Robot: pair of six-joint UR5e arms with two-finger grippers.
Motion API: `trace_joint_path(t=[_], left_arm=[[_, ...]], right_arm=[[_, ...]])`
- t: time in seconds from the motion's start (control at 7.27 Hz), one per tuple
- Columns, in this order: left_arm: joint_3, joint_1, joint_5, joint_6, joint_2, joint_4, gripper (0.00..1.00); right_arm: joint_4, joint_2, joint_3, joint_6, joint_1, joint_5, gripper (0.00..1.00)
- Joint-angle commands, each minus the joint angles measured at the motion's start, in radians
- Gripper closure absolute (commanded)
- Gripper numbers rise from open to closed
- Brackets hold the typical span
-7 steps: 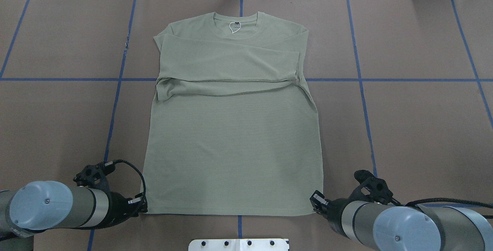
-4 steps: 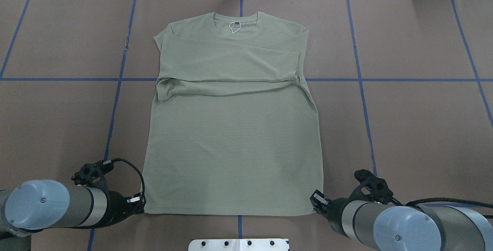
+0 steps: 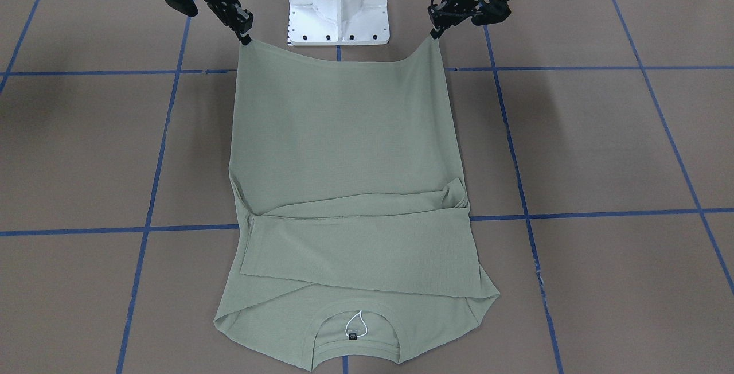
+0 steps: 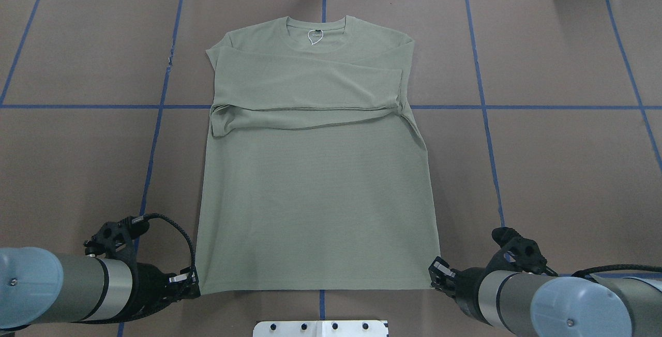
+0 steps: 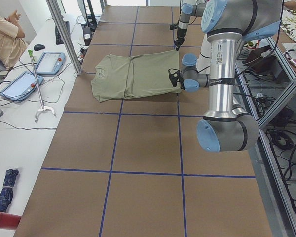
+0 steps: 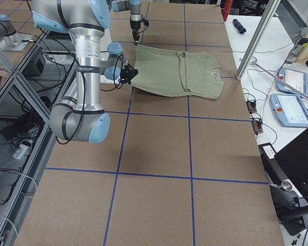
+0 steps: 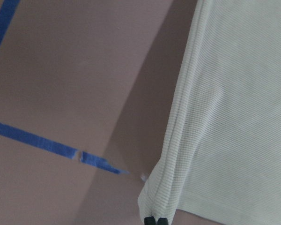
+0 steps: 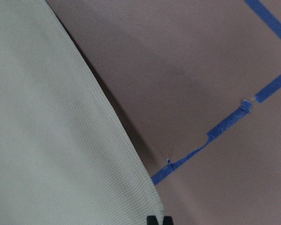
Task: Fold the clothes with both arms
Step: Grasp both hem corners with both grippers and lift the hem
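shirt (image 4: pixel 315 197): sage-green, spread on the brown worktop (image 4: pixel 558 171), collar (image 4: pixel 316 29) at the far end, sleeves (image 4: pixel 310 83) folded across the chest.
left tool (image 4: pixel 195 286): pinching the near-left corner of the hem (image 3: pixel 338 63).
right tool (image 4: pixel 435 271): pinching the near-right hem corner.
step: looks like lifting the hem to carry it to the collar.
doing it well: keep both corners level, hem taut, arms in step.
front view: hem sags between the tools; overhead view reads it as flat.
wrist views: shadow under the cloth edge, so the corners are off the worktop.
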Motion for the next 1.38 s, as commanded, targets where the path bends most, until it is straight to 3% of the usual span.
trace_joint_path(t=[0.0, 0.28, 0.55, 0.83, 0.96, 1.24], left_arm=[[-0.13, 0.033, -0.003, -0.045, 0.0, 0.074, 1.0], [-0.189, 0.026, -0.004, -0.046, 0.008, 0.077, 1.0], [-0.196, 0.001, -0.001, -0.033, 0.008, 0.082, 1.0], [-0.167, -0.12, 0.003, 0.078, -0.003, 0.082, 1.0], [-0.129, -0.146, 0.005, 0.111, -0.004, 0.082, 1.0], [0.015, -0.354, -0.004, 0.399, -0.107, 0.085, 1.0]], right_arm=[[0.0, -0.048, 0.079, 0.0, 0.001, 0.043, 1.0], [0.0, -0.097, 0.15, 0.002, 0.009, 0.043, 1.0], [-0.002, -0.098, 0.146, -0.003, 0.058, 0.035, 1.0], [-0.008, -0.09, 0.104, -0.085, 0.153, 0.035, 1.0], [-0.01, -0.066, 0.091, -0.175, 0.214, 0.038, 1.0], [-0.014, 0.018, 0.012, -0.293, 0.35, 0.046, 1.0]])
